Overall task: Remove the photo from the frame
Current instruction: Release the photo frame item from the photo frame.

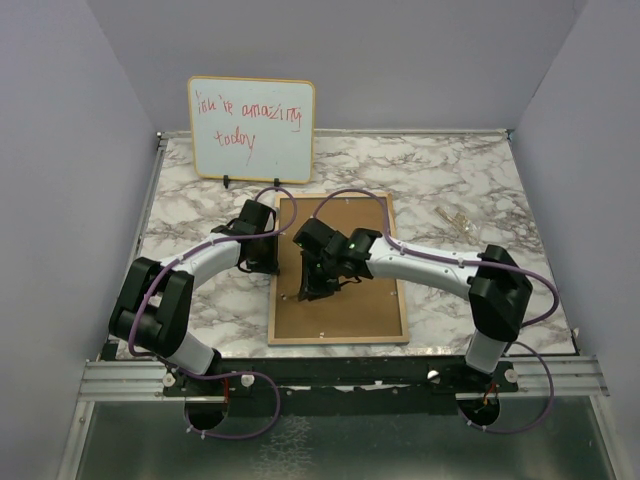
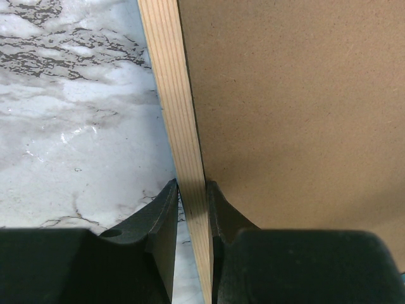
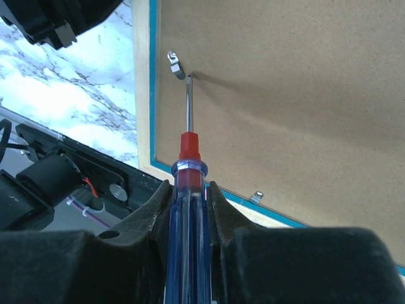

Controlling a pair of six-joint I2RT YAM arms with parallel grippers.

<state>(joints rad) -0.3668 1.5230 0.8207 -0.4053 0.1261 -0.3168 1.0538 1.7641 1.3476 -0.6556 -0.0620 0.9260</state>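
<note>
Two arms rise from the bottom edge of the top view and bend inward over one frame (image 1: 340, 338), which lies flat at the centre of the marble table (image 1: 450, 170). Its brown backing board (image 1: 350, 300) faces up, so the photo is hidden in all three views.

The right gripper (image 3: 188, 187) hangs over the lower left part of the board. Its fingers are pinched on one screwdriver (image 3: 188, 152) with a clear blue handle and a red collar. The tip of the shaft sits just beside a small metal tab (image 3: 175, 64) at the upper left of the right wrist view. A second tab (image 3: 256, 197) shows at the blue rim lower down, which makes two tabs counted.

The left gripper (image 2: 191, 190) is at the frame's left side. Its fingers are pressed against both faces of the pale wood rim (image 2: 180, 114).

At the right of the table lies something small and pale (image 1: 455, 220), perhaps clear plastic, but it is too faint to name.

Farthest back, at the upper left, stands one whiteboard (image 1: 250, 128). Its red handwriting reads "You're amazing today".
</note>
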